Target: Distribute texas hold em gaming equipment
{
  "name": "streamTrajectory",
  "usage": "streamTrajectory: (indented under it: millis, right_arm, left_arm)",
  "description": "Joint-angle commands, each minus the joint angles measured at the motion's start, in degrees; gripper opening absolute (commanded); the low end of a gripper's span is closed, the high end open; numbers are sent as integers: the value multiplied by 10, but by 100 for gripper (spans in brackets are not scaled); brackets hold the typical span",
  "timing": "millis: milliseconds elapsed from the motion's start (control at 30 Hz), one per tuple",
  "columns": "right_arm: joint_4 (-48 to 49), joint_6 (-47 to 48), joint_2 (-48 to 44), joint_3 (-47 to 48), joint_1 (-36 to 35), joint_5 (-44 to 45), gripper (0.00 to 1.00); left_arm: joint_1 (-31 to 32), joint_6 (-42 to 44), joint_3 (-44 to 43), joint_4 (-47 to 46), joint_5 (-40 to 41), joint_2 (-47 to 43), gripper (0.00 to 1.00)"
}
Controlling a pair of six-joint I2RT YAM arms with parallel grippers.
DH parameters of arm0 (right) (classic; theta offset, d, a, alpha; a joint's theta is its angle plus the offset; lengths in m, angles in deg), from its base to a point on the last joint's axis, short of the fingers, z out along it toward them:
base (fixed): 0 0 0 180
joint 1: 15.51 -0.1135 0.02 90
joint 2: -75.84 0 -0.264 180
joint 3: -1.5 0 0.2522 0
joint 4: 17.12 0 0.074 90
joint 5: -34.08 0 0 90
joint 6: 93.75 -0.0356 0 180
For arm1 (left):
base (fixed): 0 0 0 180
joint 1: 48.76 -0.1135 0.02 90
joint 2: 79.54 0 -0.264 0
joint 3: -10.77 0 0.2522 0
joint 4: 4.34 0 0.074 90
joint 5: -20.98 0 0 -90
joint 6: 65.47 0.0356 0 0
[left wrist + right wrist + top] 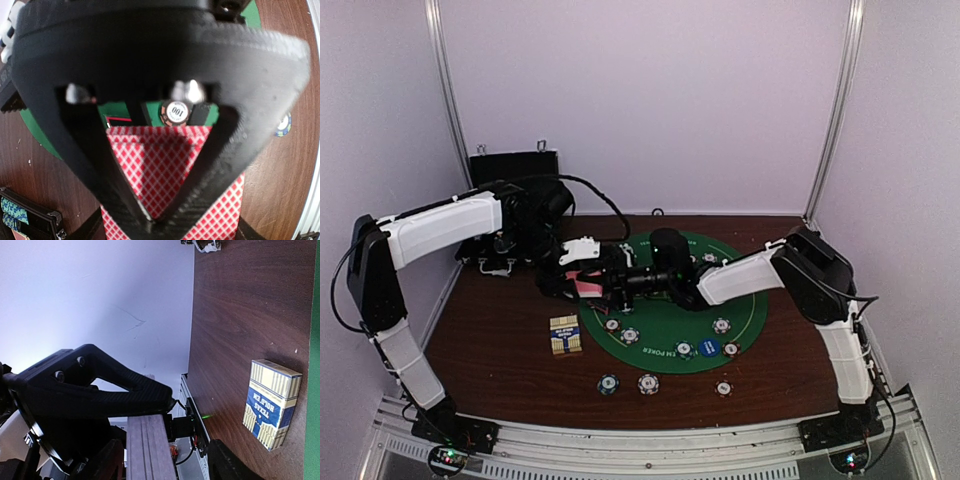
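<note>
Both arms meet at the left rim of the green mat [750, 310], and the pink-backed cards [588, 287] are there between them, off the counter [490, 350].

My left gripper looks to be grasping the deck by its edges. In the right wrist view both right fingers stand apart with the stack between them, so this is my reading and not a certainty. My right gripper is open around the cards. The left wrist view shows black finger frames narrowing to a point over the checked backs — they only lie over the cards.

The step, as I judge it, is drawing one card off to deal:
- Hold the left arm steady and level.
- Let the right slide the top card along its own face instead of pulling it outward, so the deck doesn't fan or spill.
- Check that only one card comes away.

The backs face the left wrist camera, and beyond their far edge sits a chip marked 100 [176, 112]. From the right wrist the stack is edge-on, its faces turned sideways. Its long axis seems to run from the left wrist toward the mat, but the near end is cropped, so I won't swear to it.

The card box [565, 335] lies flat just off the mat.
</note>
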Motion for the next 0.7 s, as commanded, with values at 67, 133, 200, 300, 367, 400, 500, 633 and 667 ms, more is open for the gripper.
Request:
streamTrajectory:
  millis: [67, 133, 200, 300, 367, 400, 500, 633, 667]
  right_arm:
    - [-128, 91, -50, 20, 3, 7, 61]
    - [-146, 98, -52, 24, 3, 6, 60]
    - [-170, 111, -54, 28, 3, 6, 60]
    - [-196, 123, -53, 34, 3, 3, 60]
    - [-232, 143, -54, 43, 3, 5, 59]
    - [-249, 151, -56, 45, 3, 7, 59]
    - [-283, 168, -61, 50, 5, 10, 56]
    - [-313, 187, -69, 50, 10, 13, 54]
    - [-316, 190, -72, 48, 10, 13, 54]
  left_arm:
    - [-3, 2, -5, -2, -4, -22, 14]
    - [-3, 0, -5, -3, -3, -20, 14]
    - [-3, -2, -5, -2, -4, -19, 14]
    - [-4, -6, -6, -4, -4, -19, 13]
    - [-3, -7, -5, -4, -4, -21, 13]
    - [-3, -9, -6, -4, -4, -22, 13]
    - [-3, -10, -3, -4, 0, -27, 11]
    - [-4, -11, 2, -6, 6, -33, 9]
    - [-4, -13, 2, -7, 6, -35, 9]
